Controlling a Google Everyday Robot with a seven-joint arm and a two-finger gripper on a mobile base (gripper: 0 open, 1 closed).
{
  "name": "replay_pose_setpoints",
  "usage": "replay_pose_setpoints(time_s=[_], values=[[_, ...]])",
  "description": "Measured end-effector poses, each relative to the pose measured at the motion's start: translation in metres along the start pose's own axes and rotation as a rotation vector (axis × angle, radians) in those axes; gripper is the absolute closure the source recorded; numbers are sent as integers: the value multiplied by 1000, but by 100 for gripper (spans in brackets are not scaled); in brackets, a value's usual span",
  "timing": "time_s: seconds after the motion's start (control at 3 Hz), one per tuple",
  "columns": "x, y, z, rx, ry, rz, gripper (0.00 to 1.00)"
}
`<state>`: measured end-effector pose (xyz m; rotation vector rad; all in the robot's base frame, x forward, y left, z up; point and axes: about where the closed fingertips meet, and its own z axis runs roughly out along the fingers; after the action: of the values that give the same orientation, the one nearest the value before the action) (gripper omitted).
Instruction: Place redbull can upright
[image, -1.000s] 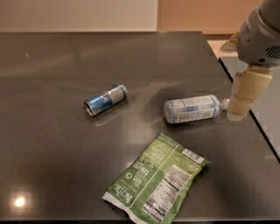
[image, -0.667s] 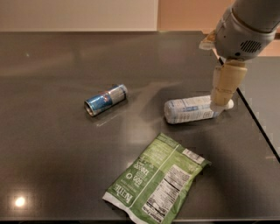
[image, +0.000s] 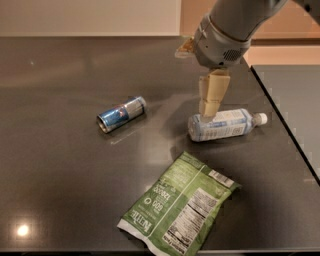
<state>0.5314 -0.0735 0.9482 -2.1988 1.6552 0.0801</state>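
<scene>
The redbull can (image: 121, 114), blue and silver with a red mark, lies on its side on the dark table (image: 60, 170), left of centre. My gripper (image: 210, 106) hangs from the grey arm at the upper right. Its cream fingers (image: 214, 90) point down, just above the left end of the water bottle. It is about a can's length to the right of the can and holds nothing that I can see.
A clear water bottle (image: 225, 125) with a white cap lies on its side right of centre. A green snack bag (image: 180, 205) lies flat near the front edge. The table's right edge (image: 285, 125) runs diagonally close to the bottle's cap.
The arm and gripper have swung left, from beyond the bottle's cap end to over its left end, closer to the can. The can, bottle and bag have not moved.
</scene>
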Motion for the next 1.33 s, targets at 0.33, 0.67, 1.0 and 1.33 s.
replay_pose_setpoints(time_s=[0.33, 0.67, 1.0, 1.33], values=[[-36, -11, 22, -41, -40, -133, 0], [-72, -16, 44, -97, -55, -262, 0], [-99, -18, 68, -160, -54, -352, 0], [-116, -21, 95, -212, -33, -414, 0]])
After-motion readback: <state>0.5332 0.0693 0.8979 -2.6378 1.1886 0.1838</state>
